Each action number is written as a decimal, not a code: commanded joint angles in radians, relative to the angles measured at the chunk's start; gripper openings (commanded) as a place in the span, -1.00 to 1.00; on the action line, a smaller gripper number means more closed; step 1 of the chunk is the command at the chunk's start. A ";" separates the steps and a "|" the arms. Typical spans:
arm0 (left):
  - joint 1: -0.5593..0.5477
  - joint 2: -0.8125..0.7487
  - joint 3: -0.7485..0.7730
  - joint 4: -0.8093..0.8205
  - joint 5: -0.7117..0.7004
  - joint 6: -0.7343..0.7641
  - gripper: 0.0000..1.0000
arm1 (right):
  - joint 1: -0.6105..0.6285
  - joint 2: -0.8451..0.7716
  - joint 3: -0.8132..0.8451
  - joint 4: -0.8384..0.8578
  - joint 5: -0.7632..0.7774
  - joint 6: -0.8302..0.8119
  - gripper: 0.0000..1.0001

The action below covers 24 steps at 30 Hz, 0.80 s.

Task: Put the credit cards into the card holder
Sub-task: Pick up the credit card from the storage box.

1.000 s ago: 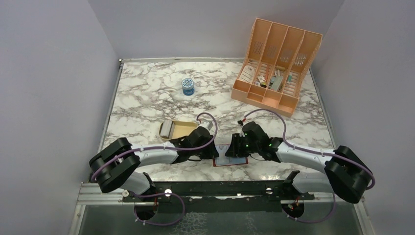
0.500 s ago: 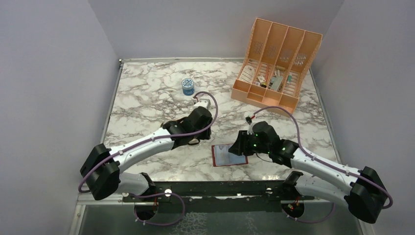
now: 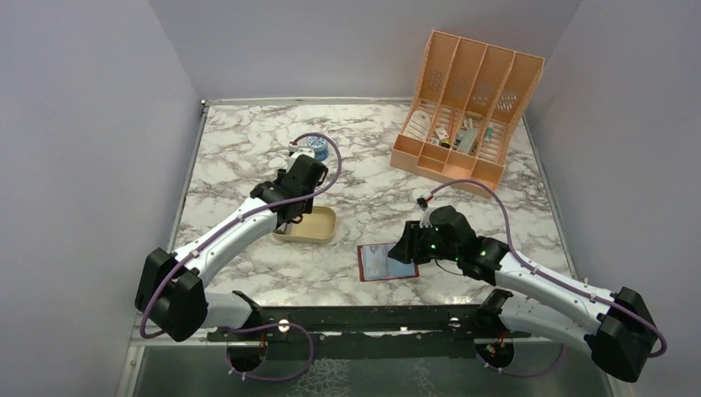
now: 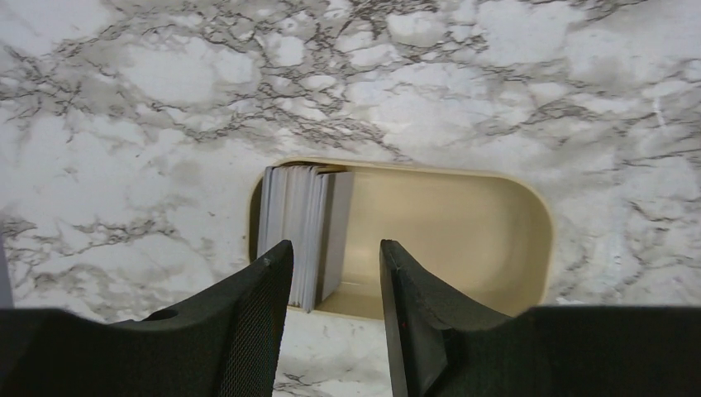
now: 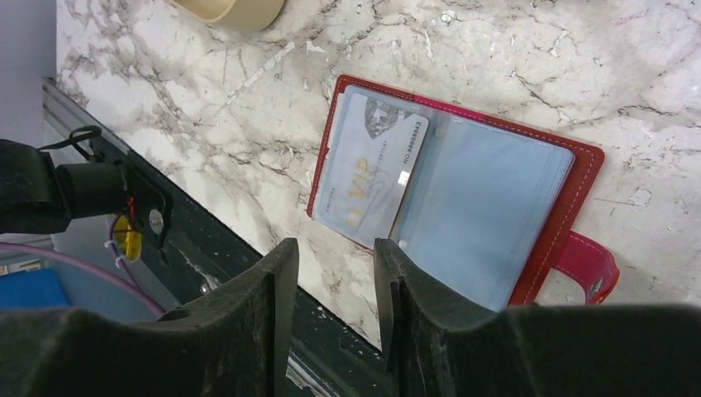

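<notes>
Left gripper (image 4: 335, 250) over tan tray (image 4: 463, 240), jaws apart, holding nothing. Credit cards (image 4: 302, 236) stand on edge at tray's left end, directly beneath, faces parallel to the jaws. Card holder (image 5: 488, 207) lies open under right gripper (image 5: 335, 248), also released.

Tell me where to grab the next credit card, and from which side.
Probably from above, by the top edge: the credit cards stand on edge, packed together, against one end wall of the tray. The bare tray floor beside the outermost card leaves room for one finger of the left gripper.
</notes>
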<state>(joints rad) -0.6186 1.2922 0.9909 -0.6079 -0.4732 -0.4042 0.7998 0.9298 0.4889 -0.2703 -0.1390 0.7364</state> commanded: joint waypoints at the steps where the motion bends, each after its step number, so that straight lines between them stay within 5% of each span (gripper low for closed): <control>1: 0.036 0.064 -0.002 -0.043 -0.088 0.074 -0.09 | 0.006 -0.010 0.029 -0.010 0.012 -0.023 -0.22; 24: 0.046 0.272 0.002 -0.075 -0.176 0.111 -0.10 | 0.006 -0.034 0.021 -0.013 0.011 -0.025 -0.22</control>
<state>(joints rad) -0.5770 1.5429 0.9852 -0.6582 -0.5957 -0.3004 0.7998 0.9154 0.4889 -0.2779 -0.1394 0.7273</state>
